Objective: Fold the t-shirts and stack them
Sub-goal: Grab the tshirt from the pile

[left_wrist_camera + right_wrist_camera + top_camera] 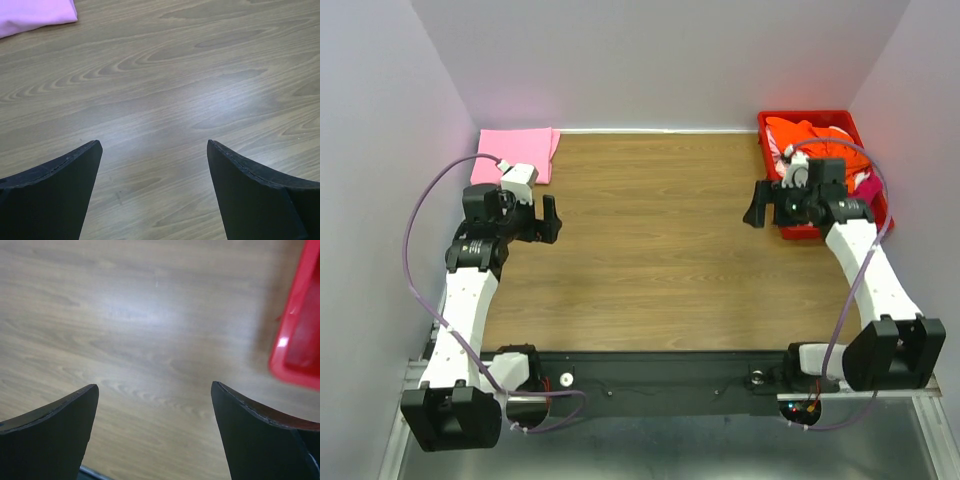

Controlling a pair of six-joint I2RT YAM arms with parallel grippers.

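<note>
- Both left hand [552,219] and right hand [756,205] are held open, empty.
- Folded light pink cloth t-shirt [516,151] is laid far-left on the wooden surface [660,240].
- Bright orange cloth t-shirt [808,134] is heaped in the red plastic crate [802,115].

Light pink soft cloth t-shirt [515,152]: folded flat into a neat rectangle, at the far-left corner of the wooden table [650,250]. Bright orange cloth t-shirt [810,133]: crumpled, unfolded, heaped in the red plastic crate [805,114] at far right. Scrap of magenta cloth [866,188] beside it in the crate, mostly hidden.
</note>
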